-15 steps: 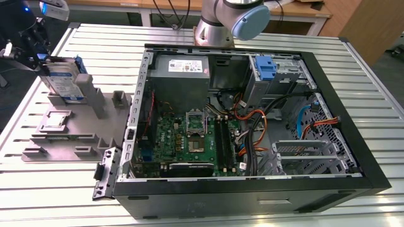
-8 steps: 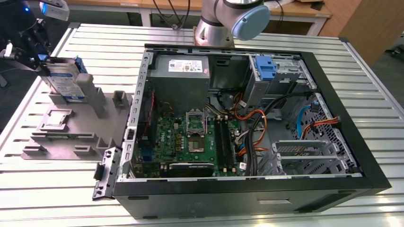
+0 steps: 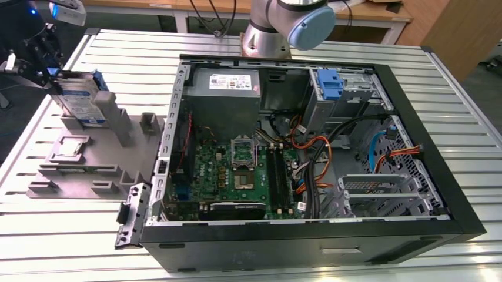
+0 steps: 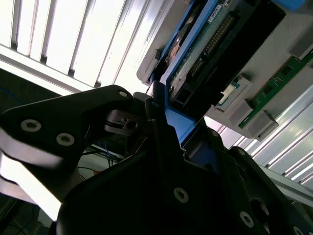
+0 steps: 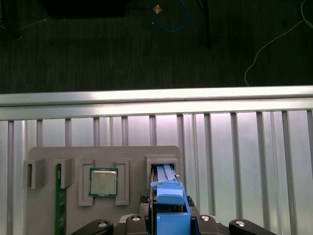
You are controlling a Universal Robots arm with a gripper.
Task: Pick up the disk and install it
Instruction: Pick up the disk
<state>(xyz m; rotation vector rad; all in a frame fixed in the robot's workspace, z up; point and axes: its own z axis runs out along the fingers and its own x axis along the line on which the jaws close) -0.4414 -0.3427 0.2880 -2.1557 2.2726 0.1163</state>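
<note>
On a slatted aluminium table (image 3: 439,117), with dark floor (image 5: 98,49) beyond its edge and a looped blue cable (image 5: 170,19) lying there.

- A black open computer case (image 3: 314,241) fills the middle of the table. The arm's grey base (image 3: 271,29) stands behind it.
- Inside the case are a grey metal box with a white sticker (image 3: 223,94) and a bare blue plastic bracket (image 3: 331,85).
- A grey moulded holder (image 3: 79,170) lies at the exterior view's left, just beside the case.
- The holder carries a square processor chip (image 5: 102,182) and a green memory stick (image 5: 59,205) in its slots.
- The silver hard disk with blue side rails (image 3: 81,101) stands on edge at the holder's far slot, well apart from the case's bays.
- The gripper (image 3: 53,73) has its jaws closed against the disk's rails.
- The disk is seated in the slot, not lifted clear.
</note>
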